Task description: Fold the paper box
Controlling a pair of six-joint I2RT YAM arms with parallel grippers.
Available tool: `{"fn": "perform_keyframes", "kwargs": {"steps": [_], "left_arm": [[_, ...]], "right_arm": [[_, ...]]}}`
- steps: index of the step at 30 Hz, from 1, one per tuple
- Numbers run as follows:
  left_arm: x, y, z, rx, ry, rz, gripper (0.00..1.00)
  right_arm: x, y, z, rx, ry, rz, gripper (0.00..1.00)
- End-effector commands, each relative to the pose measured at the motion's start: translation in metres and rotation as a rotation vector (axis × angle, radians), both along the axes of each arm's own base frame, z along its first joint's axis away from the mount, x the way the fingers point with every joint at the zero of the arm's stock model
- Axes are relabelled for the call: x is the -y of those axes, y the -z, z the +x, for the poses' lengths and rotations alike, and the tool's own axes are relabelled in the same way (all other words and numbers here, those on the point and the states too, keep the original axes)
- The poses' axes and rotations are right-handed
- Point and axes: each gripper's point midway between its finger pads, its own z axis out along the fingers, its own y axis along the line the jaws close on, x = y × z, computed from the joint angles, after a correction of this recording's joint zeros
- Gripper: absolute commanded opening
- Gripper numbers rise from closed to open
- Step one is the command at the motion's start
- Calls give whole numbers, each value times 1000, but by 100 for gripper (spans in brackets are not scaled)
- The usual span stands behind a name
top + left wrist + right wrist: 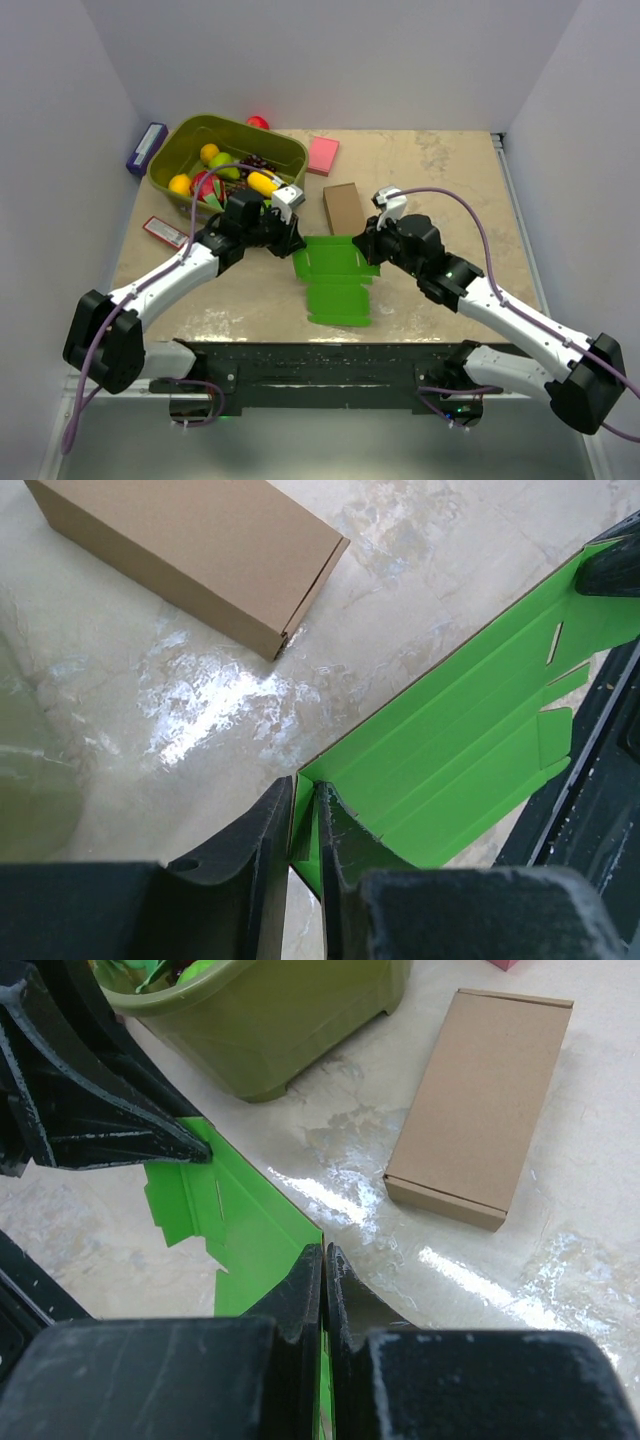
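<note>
The paper box is a bright green die-cut sheet held up off the table by its far corners, hanging over the table's middle front. My left gripper is at its far left corner. In the left wrist view the jaws stand a narrow gap apart on either side of an upright green flap, which leans on the left finger. My right gripper is at the far right corner. In the right wrist view it is shut on the edge of the card.
A brown cardboard box lies just behind the green sheet. An olive bin with toy fruit stands at the back left, a pink pad to its right. A purple object and a red-and-white packet lie at the left.
</note>
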Motion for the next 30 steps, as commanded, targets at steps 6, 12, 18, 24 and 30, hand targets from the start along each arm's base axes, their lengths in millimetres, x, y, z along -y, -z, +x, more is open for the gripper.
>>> {"fn": "perform_keyframes", "kwargs": {"steps": [6,12,18,24,30], "left_arm": [[-6,-7,10,75,-108,77,21],[-3,-11,8,75,-90,51,29],[-3,-11,8,76,-97,53,29],[-11,-18,13,117,-145,62,27],[-9,-18,11,128,-126,70,19]], "right_arm": [[3,-3,10,16,70,23,0],[3,1,10,10,70,18,0],[4,3,11,9,74,13,0],[4,5,12,3,74,3,0],[3,8,12,-2,71,-1,0]]}}
